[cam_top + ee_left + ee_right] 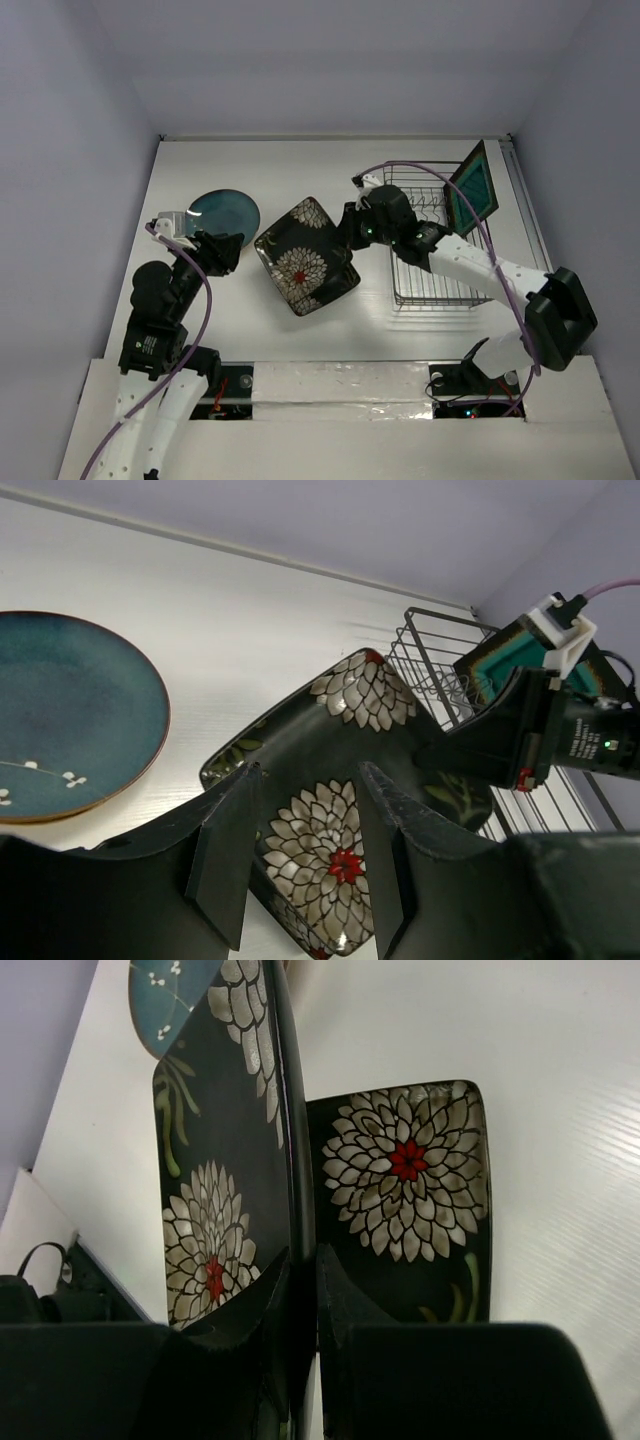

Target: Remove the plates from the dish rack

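The right pincer (302, 1260), nearly closed, grips the rim of a dark square white-flowered plate (215, 1160), tilted on edge over a matching plate (410, 1210) flat on the white bench (560, 1110). The left pincer (307, 775) stands part open, empty. A square teal plate (472, 188) leans in the grey wire dish rack (420, 285).

Square teal plate (472, 188) in rack (430, 282) — flowered plates (305, 262) beside.

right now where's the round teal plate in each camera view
Top external: round teal plate left of centre, flat on the table.
Left wrist: far left edge, partly cut off.
Right wrist: top left corner, a sliver only.
Shared landmark: the dark flowered plate that the right gripper holds on edge, next to it in every view.
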